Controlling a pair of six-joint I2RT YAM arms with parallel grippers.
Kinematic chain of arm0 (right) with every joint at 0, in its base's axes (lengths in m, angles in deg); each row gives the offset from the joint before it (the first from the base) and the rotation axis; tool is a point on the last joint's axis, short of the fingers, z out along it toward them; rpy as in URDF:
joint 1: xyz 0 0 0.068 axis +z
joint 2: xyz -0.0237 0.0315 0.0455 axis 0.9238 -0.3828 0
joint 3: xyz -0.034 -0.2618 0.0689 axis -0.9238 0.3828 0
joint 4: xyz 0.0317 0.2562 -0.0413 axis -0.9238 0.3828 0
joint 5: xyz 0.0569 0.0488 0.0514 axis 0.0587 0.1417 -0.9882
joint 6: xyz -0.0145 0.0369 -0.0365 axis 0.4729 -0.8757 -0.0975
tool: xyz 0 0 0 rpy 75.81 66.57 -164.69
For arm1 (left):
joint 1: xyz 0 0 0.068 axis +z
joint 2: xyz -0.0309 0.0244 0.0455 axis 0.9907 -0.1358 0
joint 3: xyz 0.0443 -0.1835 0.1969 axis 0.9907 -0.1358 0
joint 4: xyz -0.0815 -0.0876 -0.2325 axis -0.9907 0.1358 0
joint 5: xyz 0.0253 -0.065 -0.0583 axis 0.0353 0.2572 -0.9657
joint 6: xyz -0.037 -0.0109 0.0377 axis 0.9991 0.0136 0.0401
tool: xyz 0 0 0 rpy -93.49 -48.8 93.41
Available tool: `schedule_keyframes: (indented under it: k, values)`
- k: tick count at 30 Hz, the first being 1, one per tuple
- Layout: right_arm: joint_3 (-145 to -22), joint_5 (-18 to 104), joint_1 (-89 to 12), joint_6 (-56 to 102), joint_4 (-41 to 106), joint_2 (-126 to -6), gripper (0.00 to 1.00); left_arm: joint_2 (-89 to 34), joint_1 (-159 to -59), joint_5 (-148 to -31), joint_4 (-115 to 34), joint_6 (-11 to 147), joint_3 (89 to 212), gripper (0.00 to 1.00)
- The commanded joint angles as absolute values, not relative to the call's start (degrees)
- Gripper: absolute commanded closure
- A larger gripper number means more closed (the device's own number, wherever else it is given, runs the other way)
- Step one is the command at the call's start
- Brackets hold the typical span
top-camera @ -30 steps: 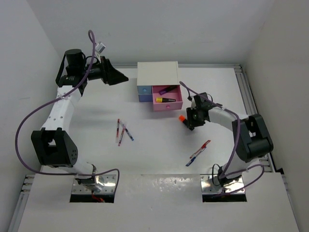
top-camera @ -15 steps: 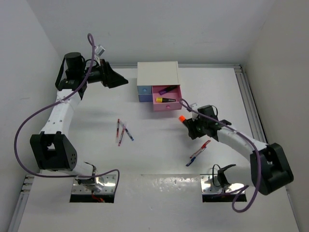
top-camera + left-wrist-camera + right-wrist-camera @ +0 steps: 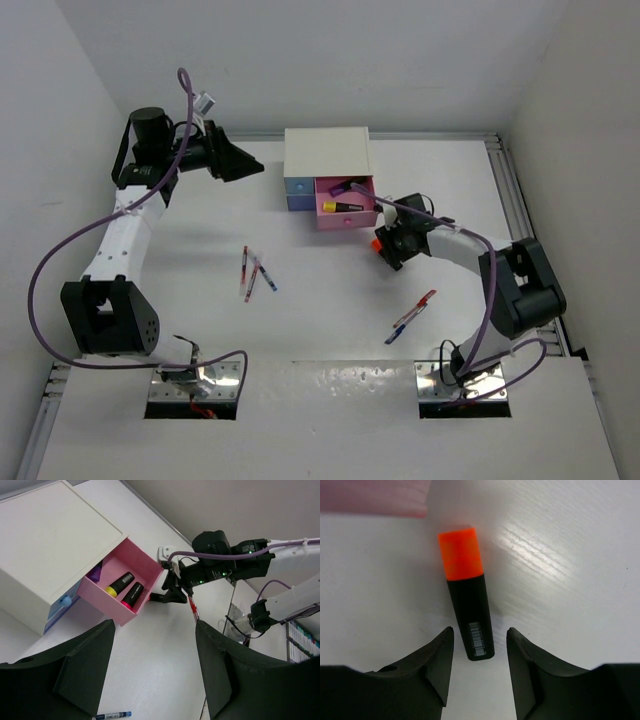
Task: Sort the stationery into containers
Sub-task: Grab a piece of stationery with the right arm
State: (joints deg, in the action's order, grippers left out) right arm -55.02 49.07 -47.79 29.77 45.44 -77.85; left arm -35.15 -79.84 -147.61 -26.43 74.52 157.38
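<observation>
In the top view, the left gripper [image 3: 243,160] was seen left of the white cabinet [image 3: 326,150]. The right gripper [image 3: 392,246] was set at the orange highlighter [image 3: 377,243], which lay on the table [image 3: 330,330] just in front of the open pink drawer [image 3: 348,216]. In the left wrist view, the fingers [image 3: 85,665] were spread wide with nothing between them. In the right wrist view, the fingers [image 3: 437,665] were parted around the highlighter's black end, a gap being left on each side. Half a second earlier, the right gripper had been seen farther from the unmoved highlighter.
</observation>
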Motion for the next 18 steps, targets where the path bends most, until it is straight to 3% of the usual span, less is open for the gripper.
schedule_keyframes:
  k: [1, 10, 15, 18]
  values:
    - [-57.28, 50.37, -48.16, 32.35, 45.54, -80.15, 0.54, -33.23, -78.68, -149.4, -27.81, 73.86, 157.98, 0.29]
    - [-54.83, 50.37, -48.25, 30.07, 47.91, -81.39, 0.6, -33.67, -77.97, -149.93, -27.98, 73.86, 158.16, 0.29]
    - [-45.53, 49.76, -48.51, 28.13, 38.78, -74.19, 0.58, -33.23, -77.71, -150.02, -27.72, 73.6, 157.89, 0.29]
    - [-46.29, 48.7, -48.69, 28.4, 40.52, -73.03, 0.61, -33.58, -77.8, -150.02, -27.98, 73.95, 157.98, 0.29]
